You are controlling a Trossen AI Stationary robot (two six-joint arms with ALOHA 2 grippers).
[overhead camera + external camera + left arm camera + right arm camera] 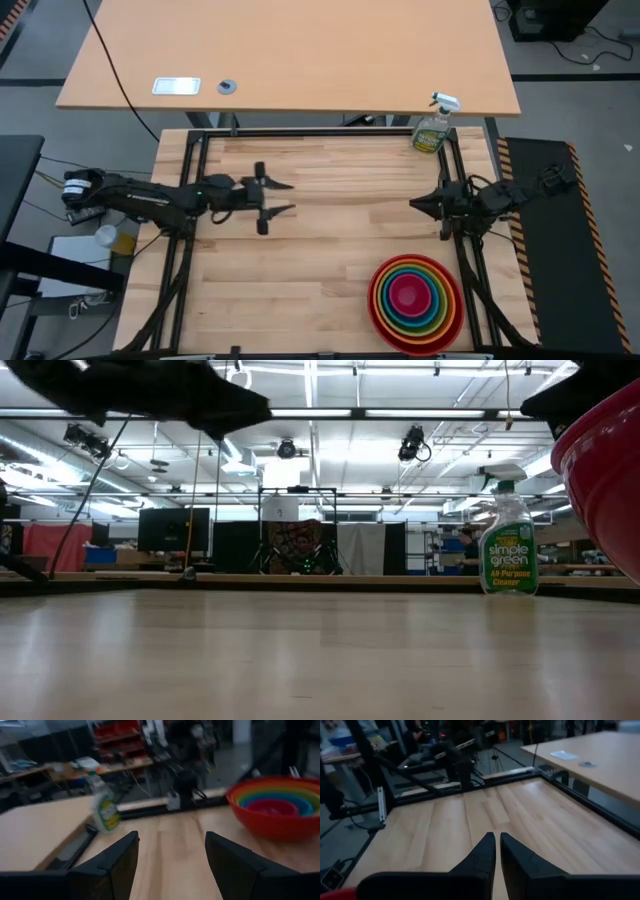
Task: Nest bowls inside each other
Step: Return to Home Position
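The bowls [415, 298] sit nested one inside another on the table's near right part, red outermost, then orange, lime green, blue, and magenta-pink innermost. The left wrist view shows the same stack [276, 806]; the low view shows only the red wall [600, 470]. My left gripper [283, 198] hovers open over the table's left middle, pointing right, nothing between its fingers. My right gripper [415, 203] is shut and empty near the right edge, pointing left, far of the stack. In the right wrist view its fingertips [497, 840] are together.
A green spray bottle [433, 128] with a white trigger stands upright at the table's far right corner. Black frame rails [200, 140] run along the table's edges. A second tabletop [300, 50] lies beyond the far edge. Bare wood lies between the grippers.
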